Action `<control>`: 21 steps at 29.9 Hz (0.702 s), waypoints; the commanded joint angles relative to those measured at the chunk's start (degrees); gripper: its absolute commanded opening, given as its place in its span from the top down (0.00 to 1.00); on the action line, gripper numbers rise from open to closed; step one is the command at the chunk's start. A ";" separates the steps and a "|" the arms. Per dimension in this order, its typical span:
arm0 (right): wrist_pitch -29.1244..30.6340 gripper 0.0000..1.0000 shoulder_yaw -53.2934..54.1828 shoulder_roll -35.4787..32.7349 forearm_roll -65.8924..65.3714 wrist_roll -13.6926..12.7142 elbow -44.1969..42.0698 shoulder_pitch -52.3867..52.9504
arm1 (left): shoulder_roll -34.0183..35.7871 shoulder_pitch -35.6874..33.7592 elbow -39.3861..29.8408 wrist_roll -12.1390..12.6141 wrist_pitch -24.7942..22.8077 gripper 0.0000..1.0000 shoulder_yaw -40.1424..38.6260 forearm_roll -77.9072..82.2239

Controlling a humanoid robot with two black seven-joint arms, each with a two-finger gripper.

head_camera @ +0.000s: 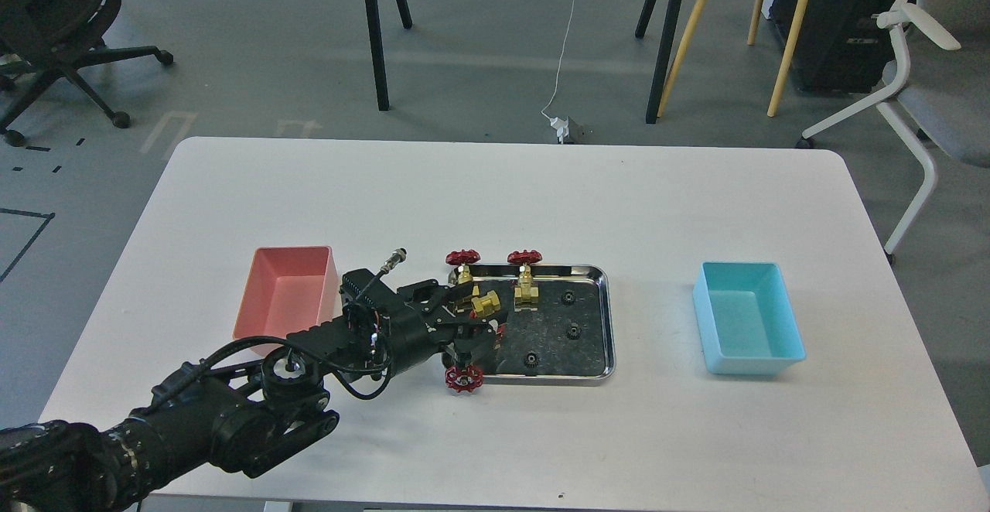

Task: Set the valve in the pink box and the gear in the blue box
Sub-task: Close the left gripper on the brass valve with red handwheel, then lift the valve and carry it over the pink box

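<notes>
My left gripper (462, 317) is low over the left end of the steel tray (608, 319), jaws open around the valves lying there. One valve (485, 305) lies just past the upper finger. Another valve (463, 378) has its red handwheel over the tray's front left rim, right below the lower finger. Two more valves (463, 258) (526, 289) stand at the tray's back edge. Three small black gears (568, 297) (573, 332) (530, 359) lie on the tray's right half. The pink box (286, 303) is left of the tray, behind my wrist. The blue box (746, 317) is at the right. Both boxes are empty.
The white table (495, 203) carries only the tray and the two boxes. My left forearm (232, 419) crosses its front left corner. Chairs, stand legs and cables are on the floor beyond the far edge.
</notes>
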 commanded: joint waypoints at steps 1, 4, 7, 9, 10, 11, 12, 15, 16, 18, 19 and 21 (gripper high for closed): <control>0.00 0.01 0.00 -0.01 0.00 0.00 0.00 0.01 | -0.06 -0.23 0.15 0.03 0.11 0.44 0.00 -0.04; 0.00 0.01 0.00 -0.10 0.00 0.00 0.00 0.01 | -0.06 -0.31 0.15 0.12 0.11 0.53 0.00 -0.04; 0.00 0.01 0.00 -0.10 0.00 0.00 -0.09 0.01 | 0.03 -0.31 0.15 0.03 0.02 0.65 0.00 -0.13; 0.00 0.01 0.00 -0.10 0.00 0.00 -0.09 0.01 | 0.20 -0.23 0.15 -0.06 0.02 0.70 0.09 -0.31; 0.00 0.01 0.00 -0.10 0.00 0.00 -0.09 0.01 | 0.29 -0.14 0.06 -0.06 0.02 0.72 0.09 -0.39; 0.00 0.01 0.00 -0.10 0.00 0.00 -0.09 0.01 | 0.21 -0.05 -0.03 -0.14 0.02 0.74 0.09 -0.31; 0.00 0.01 0.00 -0.10 0.00 0.00 -0.26 0.01 | 0.20 0.12 -0.12 -0.23 0.02 0.75 0.00 -0.39; 0.00 0.01 0.00 -0.10 0.00 0.00 -1.06 0.36 | 0.38 0.21 -0.73 -0.93 -0.06 0.77 0.00 -0.40; 0.00 0.01 0.00 -0.10 0.00 0.00 -1.06 0.36 | 0.64 0.21 -0.82 -1.02 -0.07 0.77 0.00 -0.40; 0.00 0.01 -0.08 -0.10 0.00 0.00 -1.41 0.36 | 1.17 0.04 -1.61 -1.11 -0.24 0.77 -0.08 -0.48; 0.00 0.01 -0.08 -0.10 0.00 0.00 -1.50 0.27 | 1.69 0.04 -2.66 -1.11 -0.42 0.77 -0.52 -0.74; 0.00 0.01 -0.08 0.08 -0.18 -0.08 -2.28 0.36 | 3.88 -0.05 -5.55 -1.11 -0.85 0.77 -0.96 -2.49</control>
